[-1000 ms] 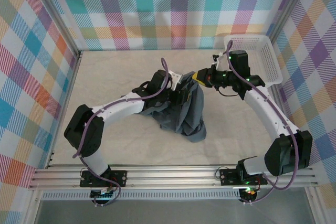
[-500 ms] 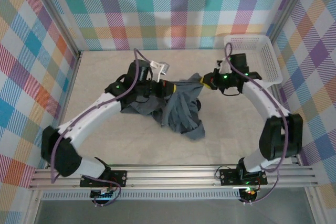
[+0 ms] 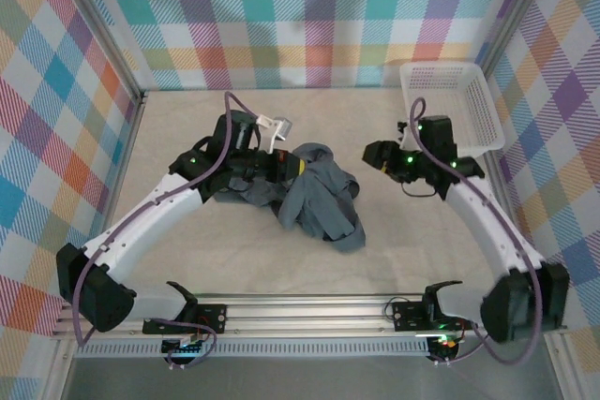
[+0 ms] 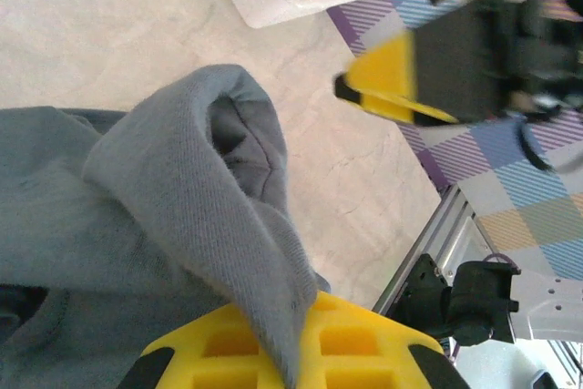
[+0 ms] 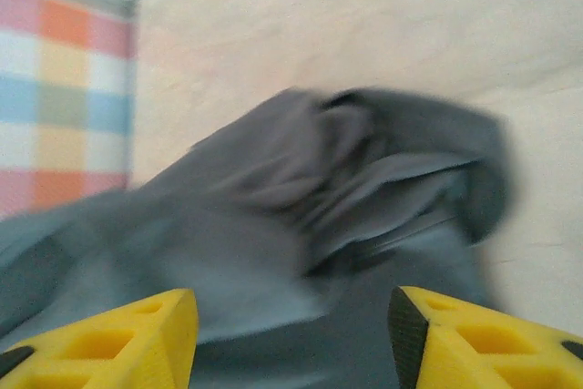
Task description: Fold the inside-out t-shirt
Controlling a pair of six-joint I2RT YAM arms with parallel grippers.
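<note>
A crumpled grey t-shirt [image 3: 319,201] lies at the centre of the overhead frame. The left gripper [image 3: 296,165], clamped closed, pinches its upper edge. The right gripper [image 3: 372,154], fingers apart and empty, hangs just right of the shirt, beside a white basket [image 3: 439,66].
</note>
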